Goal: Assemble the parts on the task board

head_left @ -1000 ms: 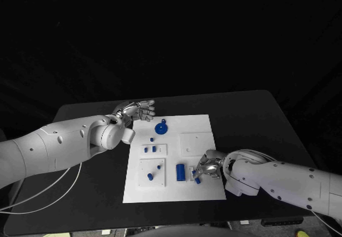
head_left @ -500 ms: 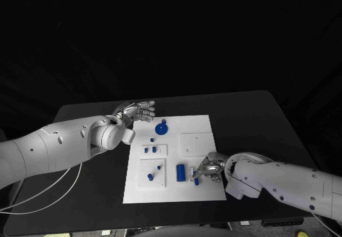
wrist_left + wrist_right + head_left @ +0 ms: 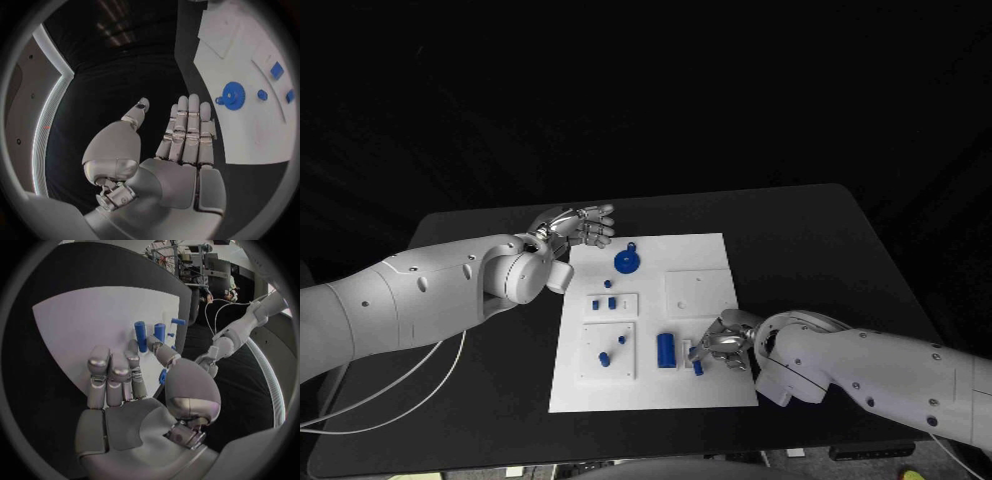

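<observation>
Blue plastic peg [image 3: 697, 367], pinched in the right hand [image 3: 721, 342] fingers, lies beside the white task board's [image 3: 711, 385] blue cylinder [image 3: 666, 347]; left hand [image 3: 574, 224] idles wide, farther off.

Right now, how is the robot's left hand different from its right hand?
The left hand hovers off the task board, past its far left corner, while the right hand hovers over the board's near right part. The left hand is flat with straight fingers and holds nothing, while the right hand curls around a small blue part. Both are silver, on white arms.
</observation>
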You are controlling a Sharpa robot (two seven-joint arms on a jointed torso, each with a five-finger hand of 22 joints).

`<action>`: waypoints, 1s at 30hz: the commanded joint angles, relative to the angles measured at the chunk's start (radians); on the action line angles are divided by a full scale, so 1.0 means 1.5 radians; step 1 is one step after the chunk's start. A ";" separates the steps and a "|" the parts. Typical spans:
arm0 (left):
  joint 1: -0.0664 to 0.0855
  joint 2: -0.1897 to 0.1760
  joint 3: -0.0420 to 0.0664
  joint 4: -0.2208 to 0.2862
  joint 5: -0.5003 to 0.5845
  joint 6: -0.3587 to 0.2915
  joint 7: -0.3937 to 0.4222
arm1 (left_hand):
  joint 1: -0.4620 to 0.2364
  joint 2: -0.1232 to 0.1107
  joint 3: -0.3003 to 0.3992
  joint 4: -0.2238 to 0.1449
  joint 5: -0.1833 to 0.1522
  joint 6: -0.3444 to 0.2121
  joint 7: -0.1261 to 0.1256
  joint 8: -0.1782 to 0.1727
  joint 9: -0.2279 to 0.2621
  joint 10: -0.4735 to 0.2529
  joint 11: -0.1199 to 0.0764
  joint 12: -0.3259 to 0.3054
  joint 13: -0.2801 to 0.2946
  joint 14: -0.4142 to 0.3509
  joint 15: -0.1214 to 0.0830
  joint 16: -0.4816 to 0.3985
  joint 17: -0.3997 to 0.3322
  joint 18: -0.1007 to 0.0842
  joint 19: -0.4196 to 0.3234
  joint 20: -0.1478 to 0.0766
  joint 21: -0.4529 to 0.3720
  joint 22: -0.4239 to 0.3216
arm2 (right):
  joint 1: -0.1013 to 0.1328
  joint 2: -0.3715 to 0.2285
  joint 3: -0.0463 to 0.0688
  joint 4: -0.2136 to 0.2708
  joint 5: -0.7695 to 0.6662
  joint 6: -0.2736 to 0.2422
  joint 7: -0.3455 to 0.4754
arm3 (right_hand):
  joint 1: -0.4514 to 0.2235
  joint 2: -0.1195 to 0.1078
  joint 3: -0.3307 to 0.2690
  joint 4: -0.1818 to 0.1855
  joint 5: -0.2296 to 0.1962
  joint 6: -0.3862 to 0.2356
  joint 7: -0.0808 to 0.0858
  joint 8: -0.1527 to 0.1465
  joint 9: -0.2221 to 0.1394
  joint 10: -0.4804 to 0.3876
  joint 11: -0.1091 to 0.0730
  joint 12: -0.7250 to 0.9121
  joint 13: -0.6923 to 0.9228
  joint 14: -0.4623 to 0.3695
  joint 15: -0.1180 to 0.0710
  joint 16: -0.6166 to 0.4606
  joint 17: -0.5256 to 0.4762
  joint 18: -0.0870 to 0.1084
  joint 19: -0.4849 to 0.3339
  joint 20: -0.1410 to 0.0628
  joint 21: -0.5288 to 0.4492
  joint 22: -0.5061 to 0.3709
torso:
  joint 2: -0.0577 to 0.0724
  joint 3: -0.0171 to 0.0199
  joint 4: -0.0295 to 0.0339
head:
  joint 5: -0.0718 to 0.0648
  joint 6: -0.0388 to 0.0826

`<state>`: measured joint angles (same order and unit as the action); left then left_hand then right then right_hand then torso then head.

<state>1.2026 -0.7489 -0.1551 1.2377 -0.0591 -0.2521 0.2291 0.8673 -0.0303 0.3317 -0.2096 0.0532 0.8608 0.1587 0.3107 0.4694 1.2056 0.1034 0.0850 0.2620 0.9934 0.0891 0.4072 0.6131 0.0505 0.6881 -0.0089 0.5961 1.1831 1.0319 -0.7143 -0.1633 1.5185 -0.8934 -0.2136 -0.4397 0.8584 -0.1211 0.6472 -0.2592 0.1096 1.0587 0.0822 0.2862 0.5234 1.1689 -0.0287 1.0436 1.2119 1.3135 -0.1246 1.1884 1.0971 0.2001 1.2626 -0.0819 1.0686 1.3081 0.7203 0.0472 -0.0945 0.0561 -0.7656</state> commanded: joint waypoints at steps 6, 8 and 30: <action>0.000 0.001 0.000 0.001 -0.003 0.005 0.003 | 0.001 0.006 0.002 -0.003 0.000 0.001 0.001 0.003 -0.001 0.001 0.000 0.000 0.000 0.004 0.001 -0.004 0.001 0.010 0.004 0.000 -0.002 0.001 | -0.001 -0.001 0.005 0.006 -0.001 -0.011 0.011 | -0.006 -0.001 -0.003 -0.001 0.005 0.005 0.000 0.004 0.000 0.003 0.000 0.003 -0.001 0.002 -0.005 0.000 0.001 0.041 0.000 0.003 0.003 0.009 | 0.000 0.0000 0.0000 | 0.000 0.000; 0.000 0.001 0.000 0.002 -0.003 0.006 0.003 | 0.001 0.006 0.001 -0.003 0.000 0.001 0.001 0.003 -0.001 0.001 0.000 0.000 0.000 0.004 0.001 -0.004 0.001 0.010 0.004 0.000 -0.002 0.001 | -0.001 -0.001 0.005 0.006 -0.001 -0.011 0.011 | -0.006 -0.001 -0.003 -0.001 0.006 0.005 0.000 0.004 0.000 0.003 0.000 0.003 -0.001 0.002 -0.005 0.000 0.001 0.041 0.000 0.003 0.003 0.009 | 0.000 0.0000 0.0001 | 0.000 0.000; 0.001 0.001 0.000 0.001 -0.004 0.007 0.000 | 0.000 0.007 0.001 -0.003 0.000 0.001 0.001 0.003 -0.001 0.001 0.000 0.000 0.000 0.004 0.001 -0.006 0.002 0.010 0.004 0.000 -0.003 0.002 | -0.001 0.006 0.007 0.002 -0.031 -0.018 0.009 | -0.008 -0.004 -0.004 -0.002 0.007 0.005 0.000 0.004 0.000 0.003 0.000 0.003 -0.001 0.002 -0.005 0.000 0.001 0.041 0.001 0.002 0.003 0.009 | 0.000 -0.0003 -0.0001 | 0.001 0.001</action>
<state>1.2026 -0.7489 -0.1551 1.2376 -0.0606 -0.2520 0.2259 0.8672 -0.0303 0.3317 -0.2096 0.0532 0.8608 0.1587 0.3107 0.4686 1.2056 0.1034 0.0850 0.2620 0.9934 0.0891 0.4032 0.6149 0.0460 0.6882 -0.0089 0.5961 1.1846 1.0323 -0.7067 -0.1526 1.5216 -0.9106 -0.2389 -0.4341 0.8532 -0.1264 0.6444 -0.2620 0.1138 1.0588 0.0815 0.2866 0.5231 1.1688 -0.0287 1.0435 1.2112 1.3185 -0.1264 1.1884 1.0977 0.2002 1.2625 -0.0817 1.0685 1.3081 0.7202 0.0468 -0.0945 0.0571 -0.7641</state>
